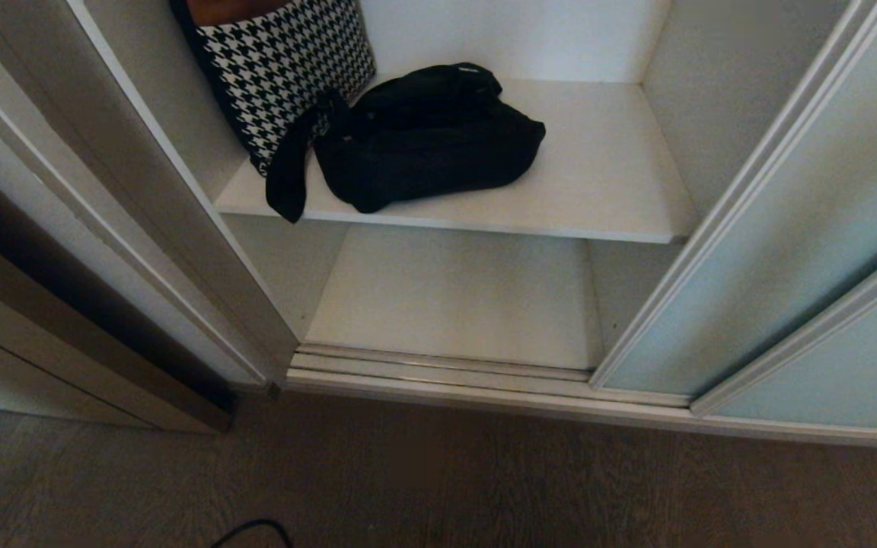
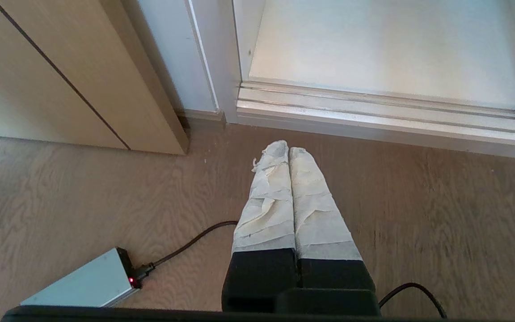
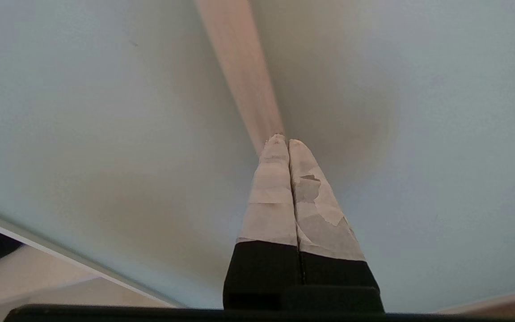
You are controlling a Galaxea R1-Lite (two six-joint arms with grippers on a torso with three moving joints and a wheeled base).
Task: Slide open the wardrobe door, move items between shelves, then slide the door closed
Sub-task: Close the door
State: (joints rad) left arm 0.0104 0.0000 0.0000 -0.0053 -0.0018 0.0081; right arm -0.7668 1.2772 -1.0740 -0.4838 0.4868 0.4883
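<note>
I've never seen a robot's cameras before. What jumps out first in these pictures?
A floppy black bag lies on the upper white shelf of the open wardrobe, its strap hanging over the front edge, beside a black-and-white houndstooth bag leaning at the left wall. The frosted blue-green sliding door stands to the right. The right gripper, tape-wrapped fingers shut, points at that glass; the left gripper hangs shut above the wooden floor.

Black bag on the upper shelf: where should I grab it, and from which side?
Judging by its pose, take the black bag by its strap, which droops over the upper shelf's front edge; come in from the open front.
</note>
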